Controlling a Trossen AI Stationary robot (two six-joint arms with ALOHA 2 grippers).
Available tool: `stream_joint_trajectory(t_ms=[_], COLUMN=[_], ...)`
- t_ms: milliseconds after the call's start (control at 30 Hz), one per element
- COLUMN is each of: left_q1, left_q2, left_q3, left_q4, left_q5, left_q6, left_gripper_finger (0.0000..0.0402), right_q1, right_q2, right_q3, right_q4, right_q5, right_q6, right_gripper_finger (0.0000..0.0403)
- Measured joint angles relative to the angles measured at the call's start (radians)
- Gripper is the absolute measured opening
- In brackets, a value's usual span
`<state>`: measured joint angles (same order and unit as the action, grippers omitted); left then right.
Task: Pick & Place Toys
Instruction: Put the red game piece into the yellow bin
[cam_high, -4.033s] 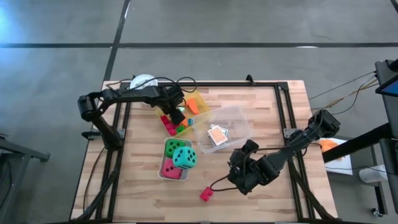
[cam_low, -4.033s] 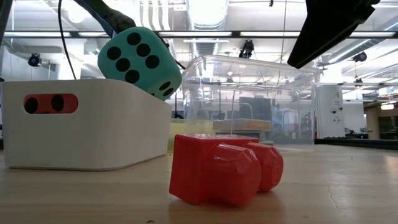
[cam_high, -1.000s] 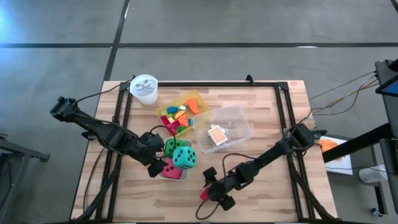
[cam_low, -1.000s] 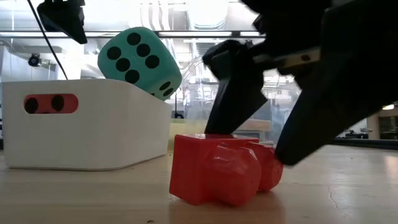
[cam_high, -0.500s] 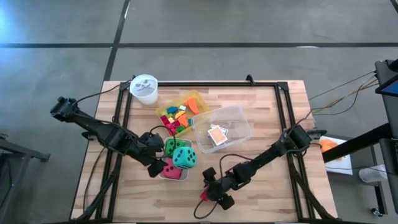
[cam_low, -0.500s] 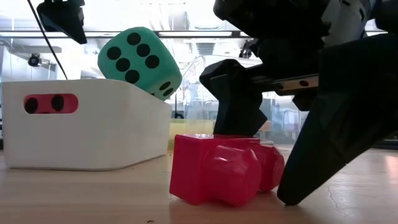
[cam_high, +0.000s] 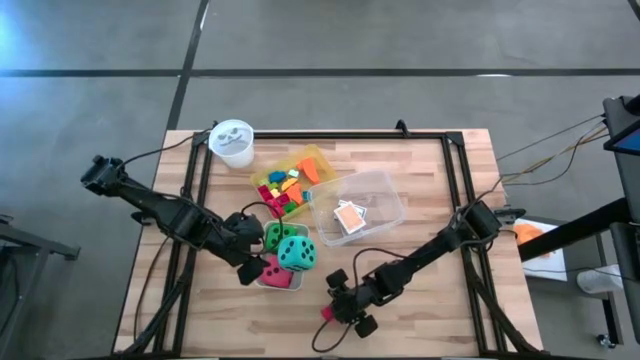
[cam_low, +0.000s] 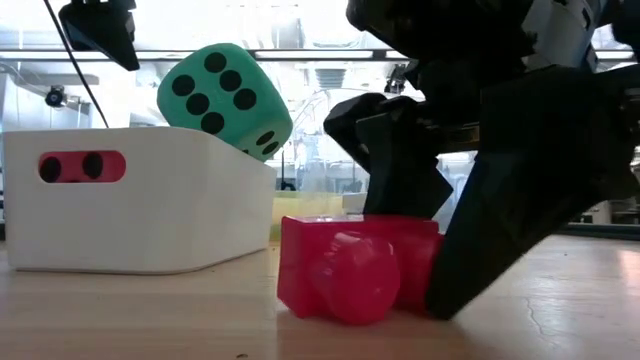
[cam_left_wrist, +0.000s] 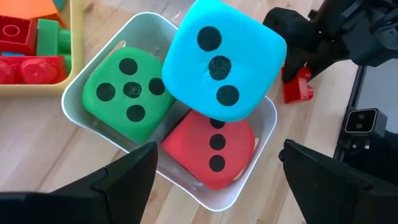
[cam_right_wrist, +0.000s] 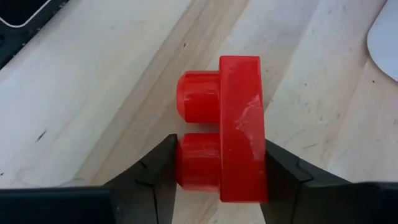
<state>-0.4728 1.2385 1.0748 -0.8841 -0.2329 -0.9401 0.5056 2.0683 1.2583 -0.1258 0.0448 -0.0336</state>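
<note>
Most toys sit binned; the right gripper (cam_right_wrist: 221, 180) clamps the last loose red block (cam_right_wrist: 227, 127) (still on the table), while the left gripper (cam_left_wrist: 214, 177) hovers fingers-apart over the dice (cam_left_wrist: 221, 59).

You can't read any words, brand names or written numbers here. The only signs you can see are the black dots on the dice. The teal die (cam_left_wrist: 222, 61) shows three dots to the left wrist camera and six in the low view. The green die (cam_left_wrist: 126, 93) shows five. The red die (cam_left_wrist: 214, 148) shows three.
</note>
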Motion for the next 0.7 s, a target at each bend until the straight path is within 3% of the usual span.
stream_joint_trajectory(t_ms=[267,367,467,633,700], left_q1=[-0.01,-0.013,-0.013,-0.011,-0.005], left_q2=[0.0,0.0,0.0,-0.003,-0.003], left_q3=[0.021,0.019,0.019,0.019,0.019], left_q4=[0.023,0.118,0.238,0.478,0.57], left_q5=[-0.003,-0.003,-0.003,-0.054,-0.096], left_q6=[0.022,0.055,0.088,0.121,0.134], left_gripper_finger=[0.0334,0.0334,0.0334,0.0334,0.0334], right_q1=[0.014,0.041,0.083,0.14,0.138], right_q2=[-0.105,-0.181,-0.262,-0.348,-0.365], right_q3=[0.028,0.026,0.026,0.041,0.058], right_q4=[-0.082,-0.125,-0.147,-0.147,-0.147], right_q5=[0.021,0.093,0.262,0.675,0.757], right_q6=[0.076,0.094,0.073,-0.015,-0.026], right_gripper_finger=[0.0157,0.0157,0.0157,0.0157,0.0157])
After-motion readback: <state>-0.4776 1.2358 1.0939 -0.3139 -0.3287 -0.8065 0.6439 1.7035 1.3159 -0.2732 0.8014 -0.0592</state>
